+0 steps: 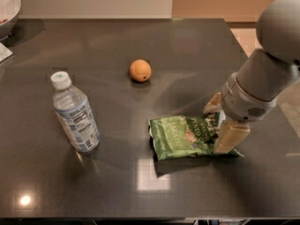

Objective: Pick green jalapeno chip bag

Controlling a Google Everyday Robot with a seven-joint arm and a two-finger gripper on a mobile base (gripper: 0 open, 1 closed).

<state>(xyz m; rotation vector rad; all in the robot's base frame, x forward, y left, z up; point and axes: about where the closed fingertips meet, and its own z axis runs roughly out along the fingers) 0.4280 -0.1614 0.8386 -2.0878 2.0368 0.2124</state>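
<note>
1. Table [187, 46]: a dark, glossy surface that carries every item listed below. We give all places from the water bottle.
2. Robot arm [262, 78]: a grey, rounded body well to the right of the water bottle, reaching down toward the table.
3. Water bottle [75, 116]: clear plastic with a white cap and a printed label. It stands upright on the left half of the table and serves as our landmark.
4. Green jalapeno chip bag [183, 136]: it lies flat on the table to the right of the water bottle and slightly nearer the camera, apart from the bottle. Its long side points away from the bottle.
5. Gripper [213, 130]: it sits at the end of the bag farthest from the water bottle. We see its two pale fingers [231, 136] spread apart, one behind that end and one in front. They have not closed on the bag.
6. Bowl [8, 6]: pale and only partly in view, far behind and left of the water bottle.
7. Orange fruit [140, 70]: round, behind and to the right of the water bottle, well apart from it.
</note>
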